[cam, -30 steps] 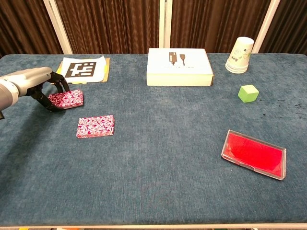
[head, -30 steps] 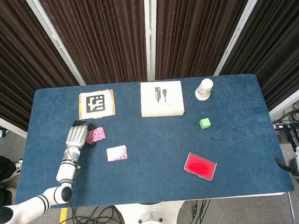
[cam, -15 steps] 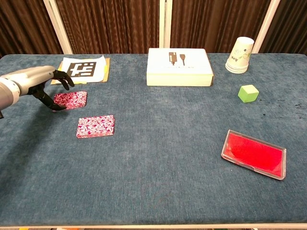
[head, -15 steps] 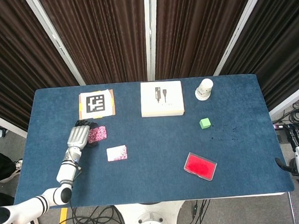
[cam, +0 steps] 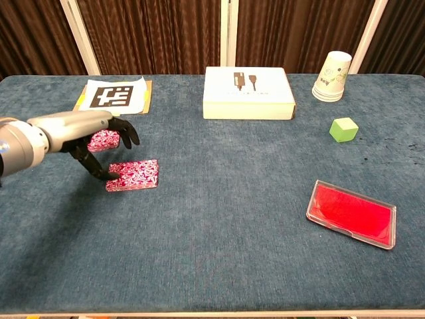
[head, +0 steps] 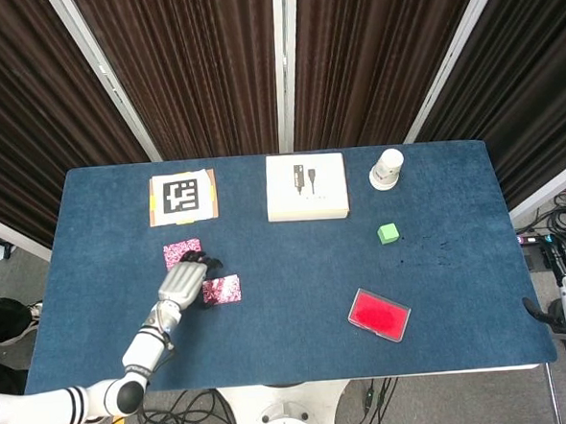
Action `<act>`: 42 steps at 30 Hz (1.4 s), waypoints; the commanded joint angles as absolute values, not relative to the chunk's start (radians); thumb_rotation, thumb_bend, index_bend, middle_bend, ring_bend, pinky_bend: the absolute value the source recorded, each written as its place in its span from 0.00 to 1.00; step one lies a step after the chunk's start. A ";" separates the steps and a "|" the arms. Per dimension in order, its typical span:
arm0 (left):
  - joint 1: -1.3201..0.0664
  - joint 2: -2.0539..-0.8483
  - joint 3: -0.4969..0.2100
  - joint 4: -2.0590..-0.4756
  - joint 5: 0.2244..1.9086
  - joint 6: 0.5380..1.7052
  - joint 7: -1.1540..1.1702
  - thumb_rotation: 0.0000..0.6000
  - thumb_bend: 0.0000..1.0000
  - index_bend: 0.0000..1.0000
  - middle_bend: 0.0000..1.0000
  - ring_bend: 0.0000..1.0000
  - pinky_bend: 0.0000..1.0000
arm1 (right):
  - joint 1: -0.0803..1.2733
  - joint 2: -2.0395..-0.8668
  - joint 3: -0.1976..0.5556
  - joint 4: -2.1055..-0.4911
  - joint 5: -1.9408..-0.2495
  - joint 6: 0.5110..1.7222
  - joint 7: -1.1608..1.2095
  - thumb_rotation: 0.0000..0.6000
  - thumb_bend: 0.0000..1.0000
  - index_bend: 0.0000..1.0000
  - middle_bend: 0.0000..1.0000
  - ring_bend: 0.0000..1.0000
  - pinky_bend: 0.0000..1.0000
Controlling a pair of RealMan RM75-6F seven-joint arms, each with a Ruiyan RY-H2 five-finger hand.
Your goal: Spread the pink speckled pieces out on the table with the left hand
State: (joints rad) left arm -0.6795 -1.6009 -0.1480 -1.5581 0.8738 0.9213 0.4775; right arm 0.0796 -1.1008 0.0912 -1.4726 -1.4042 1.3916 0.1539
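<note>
Pink speckled piece (cam: 135, 174) under left hand (cam: 99, 143) fingers (cam: 107, 176), fingertip touching.

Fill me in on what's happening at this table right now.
The robot's left hand is working on two pink speckled pieces at the left side of the blue table. Its fingers are spread over the near pink piece, fingertips at that piece's left edge, though actual contact can't be confirmed. The far pink piece lies apart from it, below the marker sheet. The right hand is barely visible at the edge of the head view. The white box, cup, green cube and red tray sit untouched.
</note>
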 commanded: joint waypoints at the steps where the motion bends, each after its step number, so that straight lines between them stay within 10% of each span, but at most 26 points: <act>1: -0.692 -1.608 -0.125 -1.615 0.822 0.988 0.560 1.00 0.22 0.25 0.25 0.09 0.10 | 0.081 -1.103 0.090 -1.470 -1.404 1.388 0.155 1.00 0.15 0.00 0.00 0.00 0.00; 42: -0.688 -1.766 -0.127 -1.480 0.801 1.081 0.635 1.00 0.22 0.27 0.31 0.09 0.10 | 0.083 -1.114 0.087 -1.441 -1.399 1.370 0.176 1.00 0.15 0.00 0.00 0.00 0.00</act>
